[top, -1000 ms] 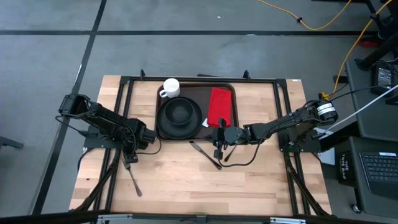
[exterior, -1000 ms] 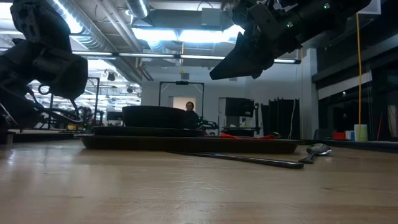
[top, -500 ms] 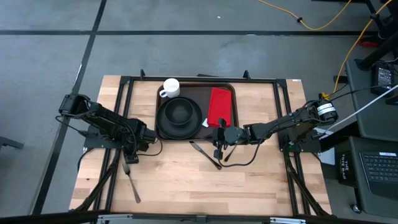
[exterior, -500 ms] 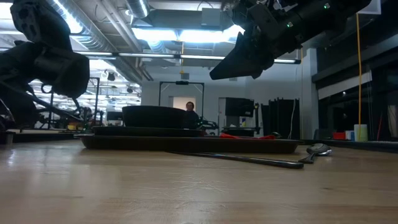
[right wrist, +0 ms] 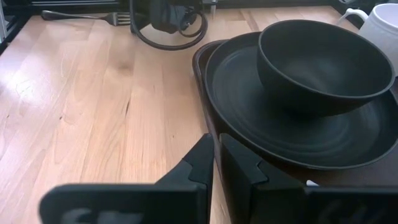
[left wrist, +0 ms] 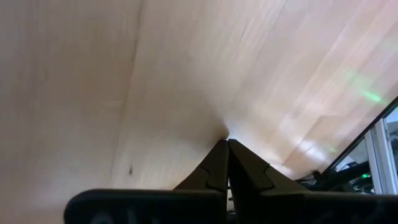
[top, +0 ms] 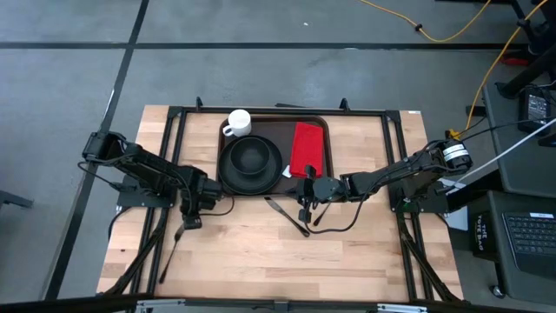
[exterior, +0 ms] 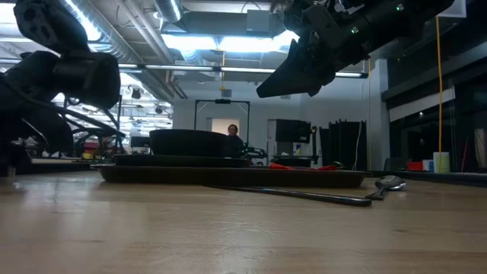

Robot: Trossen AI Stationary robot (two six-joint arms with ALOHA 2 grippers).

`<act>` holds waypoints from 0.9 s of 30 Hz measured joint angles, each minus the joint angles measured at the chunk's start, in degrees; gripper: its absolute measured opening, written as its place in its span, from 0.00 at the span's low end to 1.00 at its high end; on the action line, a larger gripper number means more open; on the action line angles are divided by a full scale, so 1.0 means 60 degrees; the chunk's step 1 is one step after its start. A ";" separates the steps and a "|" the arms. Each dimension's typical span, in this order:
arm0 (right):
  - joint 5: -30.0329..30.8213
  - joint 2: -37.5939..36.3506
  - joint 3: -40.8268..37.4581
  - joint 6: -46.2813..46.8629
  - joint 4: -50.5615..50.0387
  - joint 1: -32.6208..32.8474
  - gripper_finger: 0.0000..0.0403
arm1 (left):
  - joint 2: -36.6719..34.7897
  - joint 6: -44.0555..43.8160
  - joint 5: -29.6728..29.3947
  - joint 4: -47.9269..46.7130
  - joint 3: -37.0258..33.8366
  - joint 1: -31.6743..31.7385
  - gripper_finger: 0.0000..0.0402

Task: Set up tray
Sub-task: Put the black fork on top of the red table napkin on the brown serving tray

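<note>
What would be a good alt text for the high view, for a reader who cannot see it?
Large dark brown rectangular plastic tray on a wooden table holds a round black plate with a bowl, a white mug and a red napkin. The shut left gripper is left of it, the right gripper just below.

One tray (top: pixel 228 130), one plate (top: pixel 229 174), one bowl (top: pixel 252 155), one mug (top: pixel 237 123), one napkin (red) (top: pixel 307 148), one fork (top: pixel 172 245), one knife (top: pixel 285 214), one spoon (exterior: pixel 386 183)

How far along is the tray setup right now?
Done: plate, bowl, mug and red napkin sit on the tray. In hand: left gripper, jaws shut, at the end of the fork on the table; grip unclear. Left: fork and the cutlery by the right gripper lie off the tray.
</note>
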 joint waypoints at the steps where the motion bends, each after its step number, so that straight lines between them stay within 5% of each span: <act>1: 0.0000 0.0000 0.0000 0.0000 0.0000 -0.0002 0.08 | 0.0000 0.0003 -0.0019 0.0006 0.0024 0.0000 0.00; 17: -0.0007 0.0000 0.0000 -0.0018 -0.0020 -0.0001 0.08 | -0.0004 0.0605 -0.1948 0.0651 0.0996 0.0004 0.00; 27: -0.0014 0.0000 0.0000 -0.0039 -0.0045 0.0001 0.08 | -0.0004 0.1155 -0.3482 0.3579 0.1220 0.0007 0.00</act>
